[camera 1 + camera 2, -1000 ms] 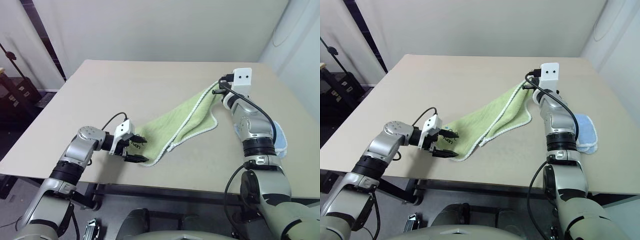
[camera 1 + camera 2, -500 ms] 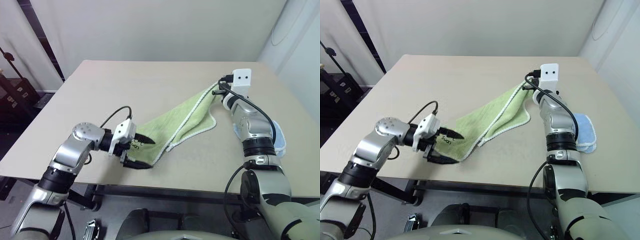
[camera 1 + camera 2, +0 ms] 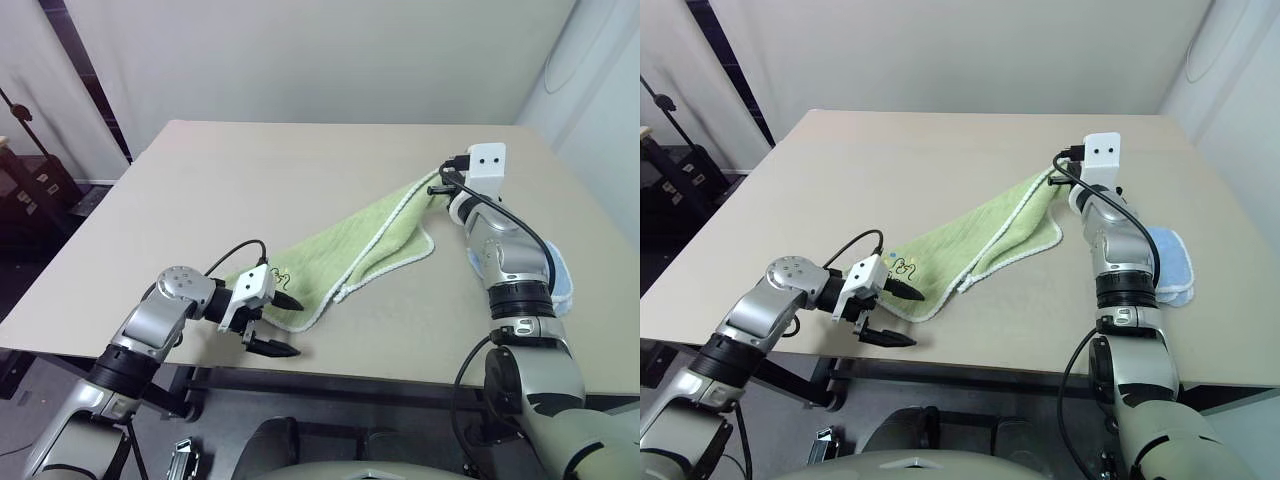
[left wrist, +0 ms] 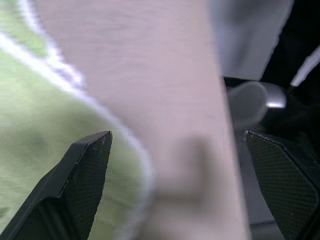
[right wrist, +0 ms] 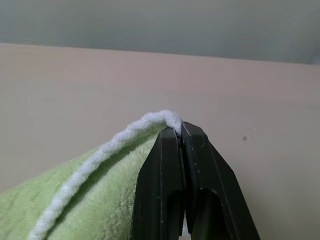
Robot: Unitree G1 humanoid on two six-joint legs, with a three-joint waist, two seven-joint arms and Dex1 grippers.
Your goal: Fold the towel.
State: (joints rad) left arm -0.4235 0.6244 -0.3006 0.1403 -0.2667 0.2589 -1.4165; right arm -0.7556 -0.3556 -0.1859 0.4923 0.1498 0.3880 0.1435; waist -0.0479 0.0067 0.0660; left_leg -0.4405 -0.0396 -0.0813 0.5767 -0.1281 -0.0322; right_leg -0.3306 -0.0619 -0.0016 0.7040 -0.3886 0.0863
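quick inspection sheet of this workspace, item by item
surface: beige table, mostly bare
job's things: light green towel stretched diagonally, one corner lifted, doodle corner lying near the front edge
clutter: light blue towel at the table's right edge
grippers: right gripper shut on the towel's white-edged corner; left gripper open at the doodle corner, holding nothing
cables: black cable looping over the left wrist, another along the right forearm
surroundings: white walls; dark stand and shelving at left
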